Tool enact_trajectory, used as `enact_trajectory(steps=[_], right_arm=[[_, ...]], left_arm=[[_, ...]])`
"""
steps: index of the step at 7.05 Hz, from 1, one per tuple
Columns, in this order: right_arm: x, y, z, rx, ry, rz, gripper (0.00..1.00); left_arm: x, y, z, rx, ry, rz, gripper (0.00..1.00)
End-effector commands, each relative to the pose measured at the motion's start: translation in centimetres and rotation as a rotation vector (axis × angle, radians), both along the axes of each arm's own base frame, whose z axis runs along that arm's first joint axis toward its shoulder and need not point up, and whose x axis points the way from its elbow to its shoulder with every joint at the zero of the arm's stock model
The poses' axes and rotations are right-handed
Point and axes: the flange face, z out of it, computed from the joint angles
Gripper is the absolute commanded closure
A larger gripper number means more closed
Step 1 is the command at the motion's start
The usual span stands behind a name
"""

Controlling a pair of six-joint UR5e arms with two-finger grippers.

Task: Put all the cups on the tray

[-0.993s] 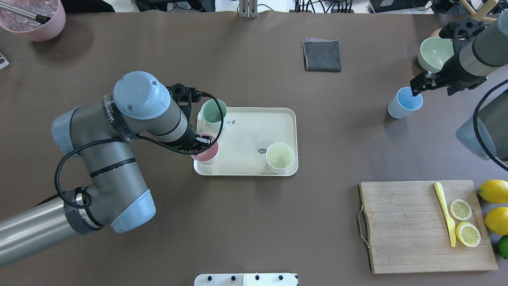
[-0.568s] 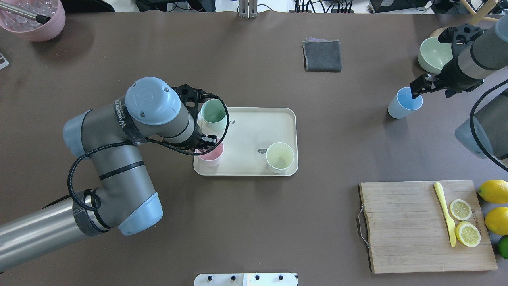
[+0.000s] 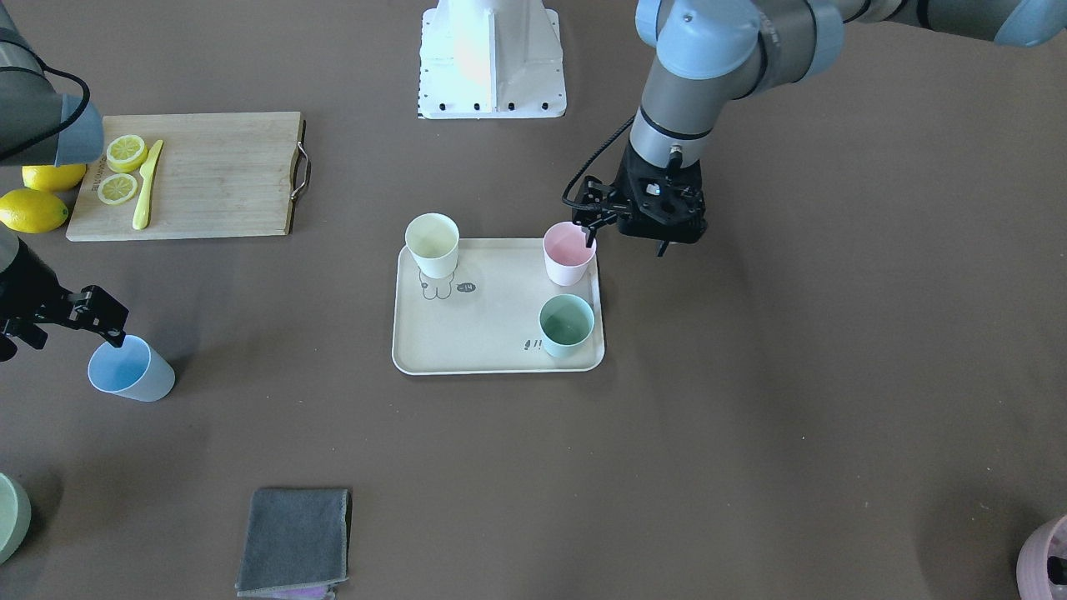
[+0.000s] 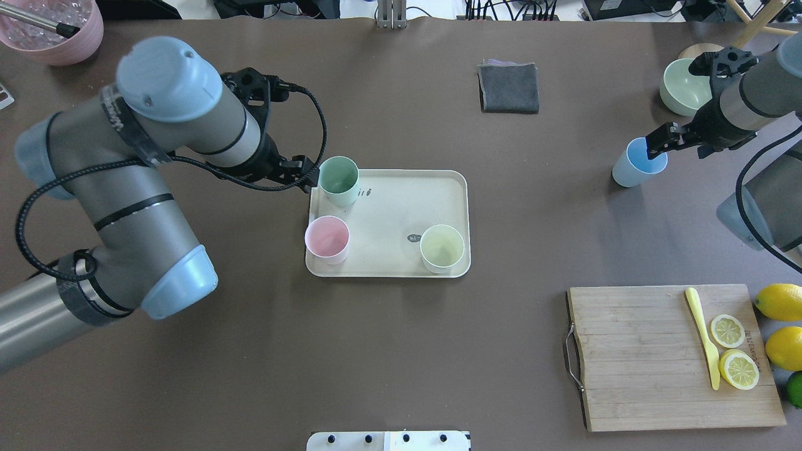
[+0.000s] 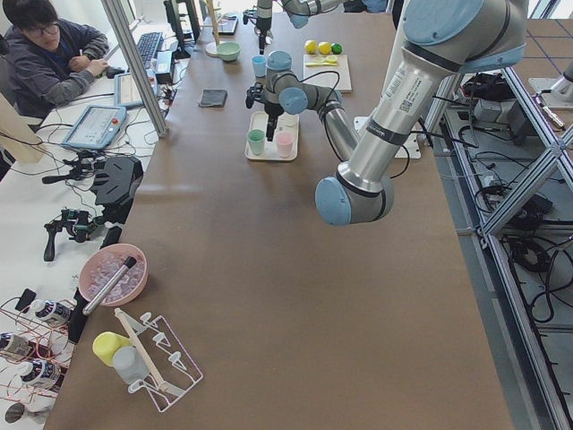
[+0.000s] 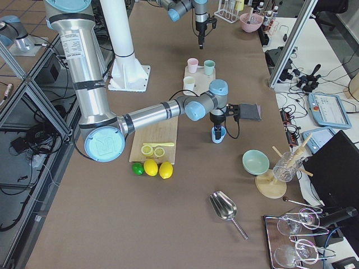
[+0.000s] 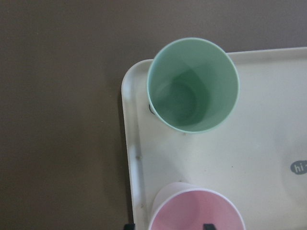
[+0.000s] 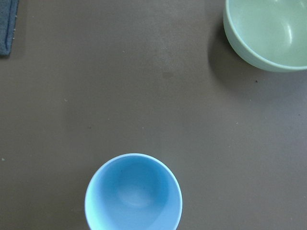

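**Mia:** What did the left gripper [image 4: 305, 177] do?

**Tom:** It was pinching the rim of the pale pink plastic cup [image 4: 327, 238]. Now it has let go. Its fingers are apart, and it has gone up and away from the cup.

**Mia:** And the pink cup?

**Tom:** It stands all by itself now, in a corner of the flat cream tray [image 4: 432, 188].

**Mia:** Anything else?

**Tom:** The right gripper [image 4: 656, 143] has slid a tiny bit, over by the rim of the light blue plastic cup [image 4: 636, 168].

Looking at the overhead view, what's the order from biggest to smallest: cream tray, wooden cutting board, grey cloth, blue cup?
1. wooden cutting board
2. cream tray
3. grey cloth
4. blue cup
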Motion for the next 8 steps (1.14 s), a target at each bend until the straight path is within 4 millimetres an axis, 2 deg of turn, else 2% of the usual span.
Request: enact_trajectory(steps=[1, 3, 4, 5, 6, 7, 8], right_arm=[[-0.4, -0.5, 2.3, 0.022, -0.017, -0.007, 0.0], [-1.5, -0.5, 4.3, 0.02, -0.011, -0.011, 0.01], [-2.4, -0.1, 4.4, 0.043, -0.017, -0.021, 0.0], [-2.5, 0.0, 4.8, 0.02, -0.009, 0.009, 0.1], [-2.8, 0.0, 4.9, -0.022, -0.012, 0.059, 0.38], [-3.3, 0.2, 4.8, -0.023, -0.01, 0.06, 0.99], [-3.8, 0.2, 3.4, -0.014, -0.029, 0.064, 1.0]], left_arm=[[-5.0, -2.6, 3.0, 0.042, -0.042, 0.025, 0.02], [-5.2, -2.7, 3.1, 0.042, -0.042, 0.024, 0.02], [-6.0, -3.3, 3.2, 0.041, -0.042, 0.009, 0.02], [-6.3, -3.6, 3.3, 0.061, -0.052, 0.023, 0.02], [-6.4, -3.7, 3.9, 0.065, -0.06, 0.033, 0.02], [-6.5, -3.8, 3.9, 0.065, -0.06, 0.03, 0.02], [-6.7, -4.0, 4.0, 0.062, -0.062, 0.025, 0.02]])
